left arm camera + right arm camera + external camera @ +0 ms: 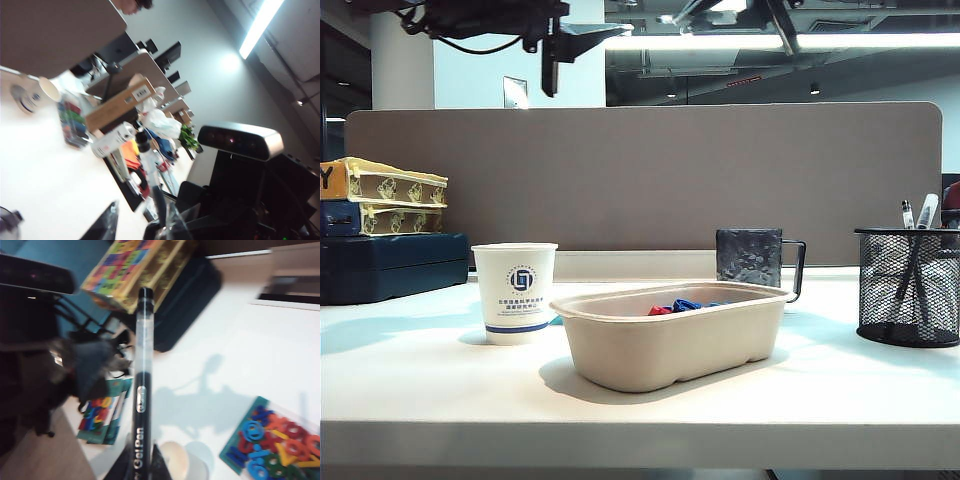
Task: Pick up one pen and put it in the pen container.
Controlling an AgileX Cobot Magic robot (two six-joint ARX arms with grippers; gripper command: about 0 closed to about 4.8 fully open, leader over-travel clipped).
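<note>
In the right wrist view my right gripper is shut on a black gel pen. The pen's capped end sticks out well past the fingertips, high above the white table. The pen container, a black wire-mesh cup, stands at the table's right edge in the exterior view with a few pens upright in it. My left gripper is open with nothing between its fingers and points out across the room. Both grippers show at the top edge of the exterior view, and the container shows in neither wrist view.
A white paper cup stands left of a beige tray holding coloured pieces. Behind the tray is a dark mug. Stacked boxes sit at the far left before a grey partition. A tray of coloured letters lies below the right gripper.
</note>
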